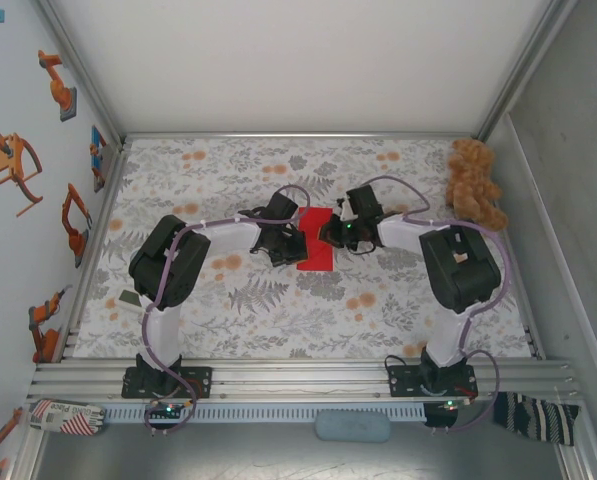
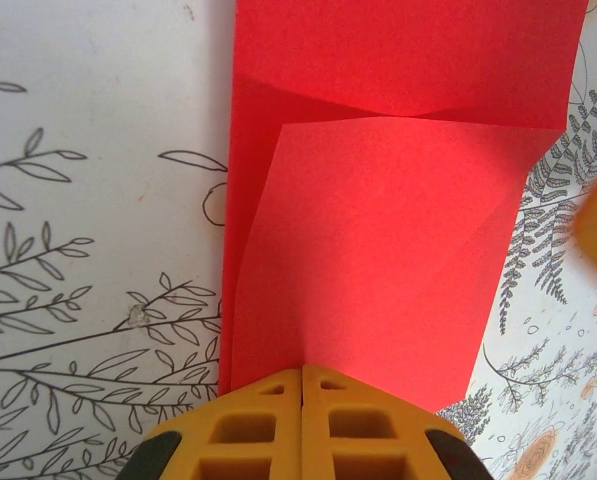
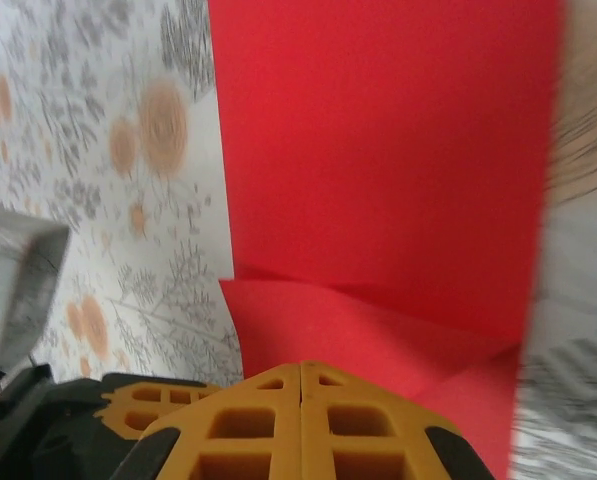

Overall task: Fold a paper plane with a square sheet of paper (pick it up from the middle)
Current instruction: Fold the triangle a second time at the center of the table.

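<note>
Folding stage: early; sheet (image 1: 316, 240) has a corner flap turned in, no dart shape yet.
Sheet loc: mid counter (image 1: 278, 320), between both arms.
Left tool (image 2: 301, 372): pressed together, seemingly pinching flap edge.
Right tool (image 3: 300, 368): shut, moving over sheet.
Next: prob. lay flap to centre, press crease; uneven pull may tear.
Nearby: teddy (image 1: 475, 183), far right corner, well apart, not in the way.

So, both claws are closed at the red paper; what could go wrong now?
The left claw and right claw sit close together over the red paper, so they might collide. The upper layer lies skewed, so pressing may set a crooked crease. The thin sheet could also slide on the tablecloth.
</note>
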You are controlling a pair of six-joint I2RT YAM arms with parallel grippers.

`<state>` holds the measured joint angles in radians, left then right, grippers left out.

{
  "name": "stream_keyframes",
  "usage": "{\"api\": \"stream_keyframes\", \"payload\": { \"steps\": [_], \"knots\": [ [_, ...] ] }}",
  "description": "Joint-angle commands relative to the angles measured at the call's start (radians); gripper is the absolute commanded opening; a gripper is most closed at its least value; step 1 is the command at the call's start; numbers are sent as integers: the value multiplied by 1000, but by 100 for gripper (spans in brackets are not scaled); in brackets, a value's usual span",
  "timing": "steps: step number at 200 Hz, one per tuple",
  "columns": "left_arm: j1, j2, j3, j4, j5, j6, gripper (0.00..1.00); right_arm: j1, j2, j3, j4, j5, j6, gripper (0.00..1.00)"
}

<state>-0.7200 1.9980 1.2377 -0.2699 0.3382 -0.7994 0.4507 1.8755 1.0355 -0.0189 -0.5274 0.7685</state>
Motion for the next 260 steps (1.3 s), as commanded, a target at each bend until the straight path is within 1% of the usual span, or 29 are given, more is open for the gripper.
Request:
{"api": "stream_keyframes", "payload": {
  "steps": [1,47,73,91,130,155,221,260],
  "knots": [
    [5,25,-3,-101,-26,0,0,22,52,24,26,-30,43,0],
    [4,10,16,-104,-16,11,0,20,90,42,-44,23,23,0],
    [3,-31,44,-80,13,82,2,19,107,49,-95,54,2,0],
    [2,-47,61,-68,38,106,5,19,118,49,-105,55,-2,0],
    [1,-9,56,-39,72,80,5,19,132,52,-123,64,2,0],
    [1,-16,34,-14,84,65,5,19,136,56,-147,76,4,0],
    [1,-26,-25,-3,76,51,5,19,153,77,-222,113,-1,0],
    [3,-33,-35,-10,55,58,5,19,159,83,-234,121,-2,0]
  ]
}}
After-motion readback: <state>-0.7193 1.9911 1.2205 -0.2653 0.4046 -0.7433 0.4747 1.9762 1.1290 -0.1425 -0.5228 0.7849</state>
